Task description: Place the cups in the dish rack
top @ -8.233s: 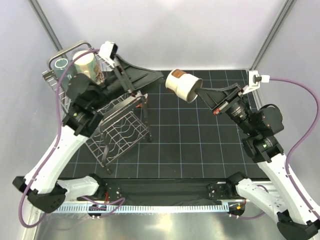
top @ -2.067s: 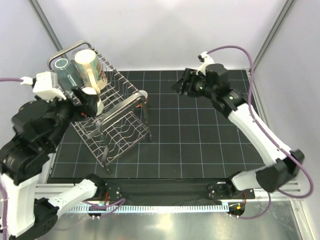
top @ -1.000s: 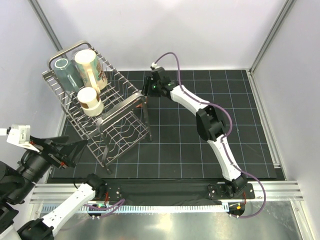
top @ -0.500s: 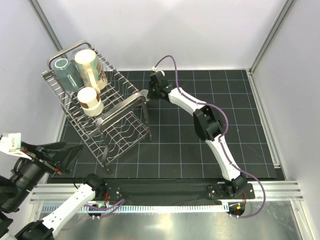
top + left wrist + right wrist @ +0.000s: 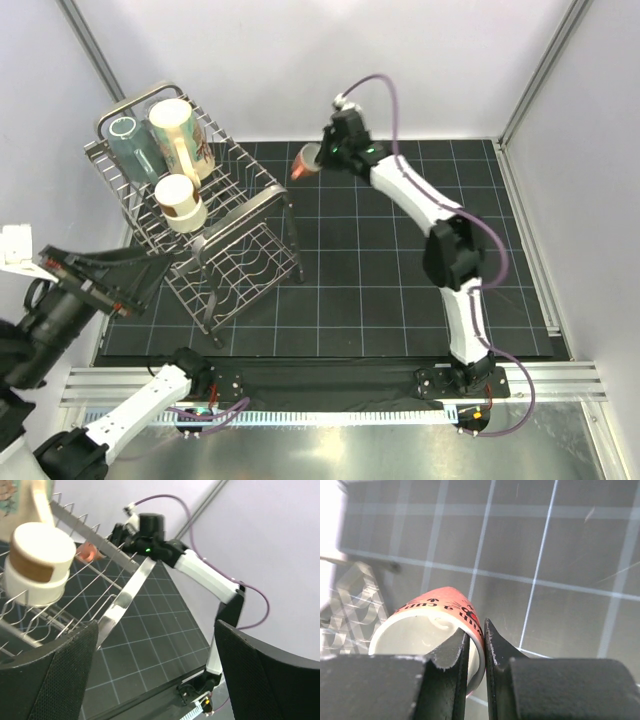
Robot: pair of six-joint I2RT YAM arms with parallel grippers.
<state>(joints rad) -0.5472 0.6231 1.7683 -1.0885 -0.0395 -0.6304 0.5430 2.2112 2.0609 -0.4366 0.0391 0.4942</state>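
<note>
In the right end effector — salmon-pink mug, base hidden.

Overhead and low left-wrist views share the dish rack; right-wrist looks down.

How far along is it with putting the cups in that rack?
Three cups sit in the dish rack: the grey-teal tumbler, the cream mug and the small brown-based cup. The right gripper is pinching the rim of the salmon-pink mug, beside the rack and not yet loaded. The left gripper is open and empty. No other cup is in view.
</note>
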